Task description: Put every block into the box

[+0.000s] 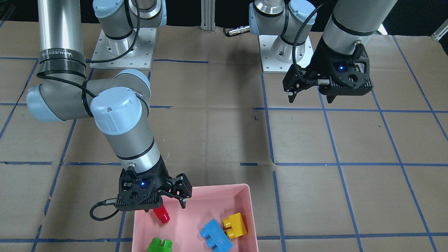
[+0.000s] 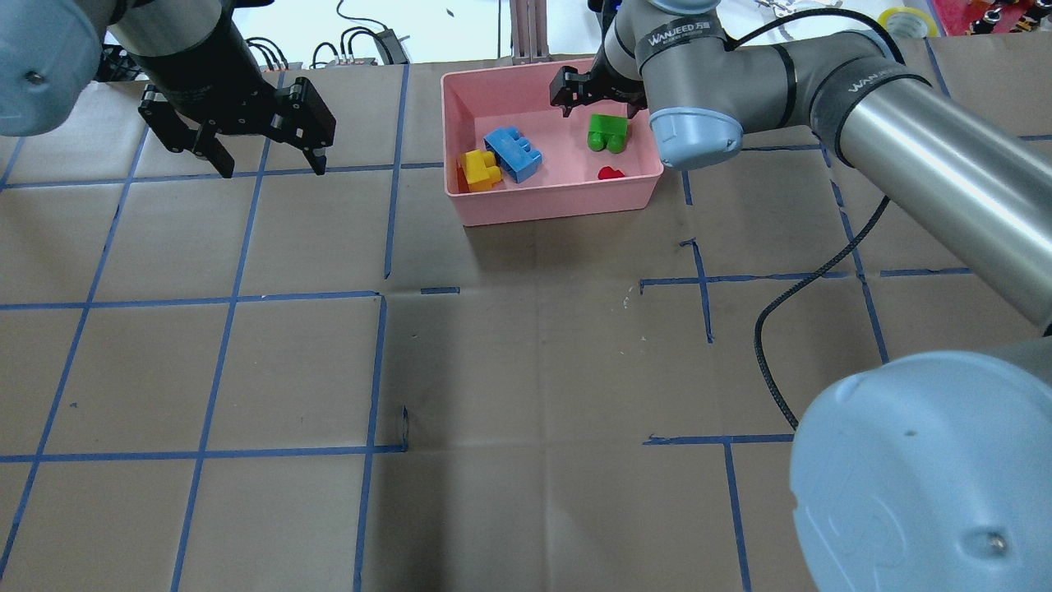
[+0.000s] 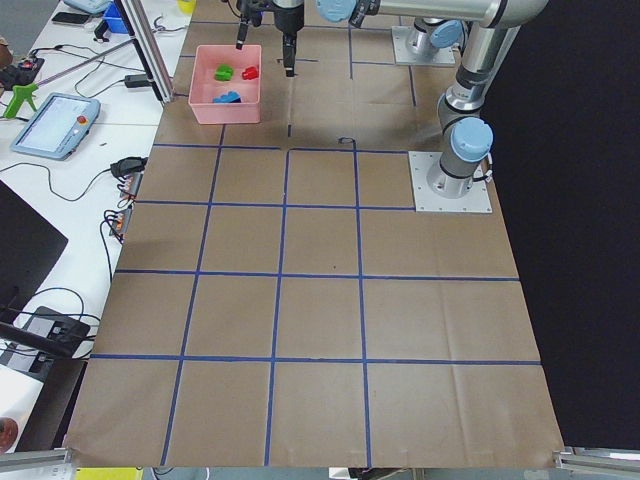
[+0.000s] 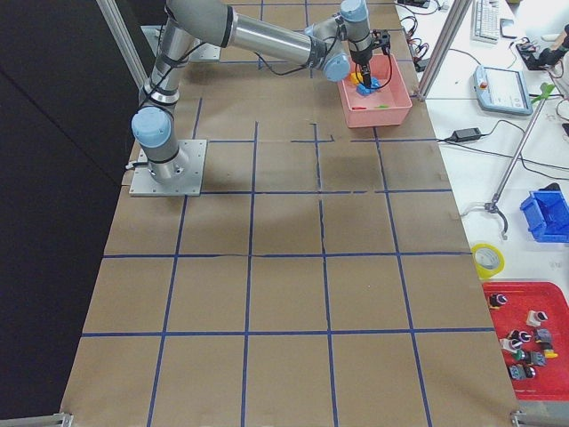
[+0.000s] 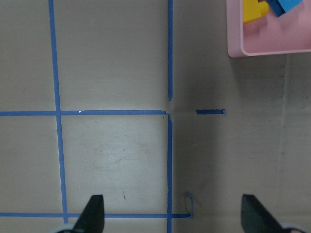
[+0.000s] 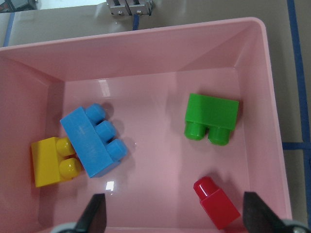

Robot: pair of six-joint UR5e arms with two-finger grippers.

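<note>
The pink box [image 6: 146,53] holds all the blocks: the green one [image 6: 211,118], the light-blue one [image 6: 94,140], the yellow one [image 6: 51,161] and the red one [image 6: 216,201], each lying loose on the floor. My right gripper [image 6: 175,218] hangs open and empty above the box [image 2: 551,201], over the red block [image 1: 161,213]. My left gripper [image 2: 271,167] is open and empty above bare table, well to the left of the box. Its wrist view shows mostly the taped table, and a box corner [image 5: 262,43] with parts of the yellow and light-blue blocks.
The table is brown paper marked with a blue tape grid [image 2: 378,296]. The box stands near the table's far edge. An aluminium post [image 2: 526,29] and cables lie just beyond it. The right arm's cable [image 2: 772,329] hangs over the table.
</note>
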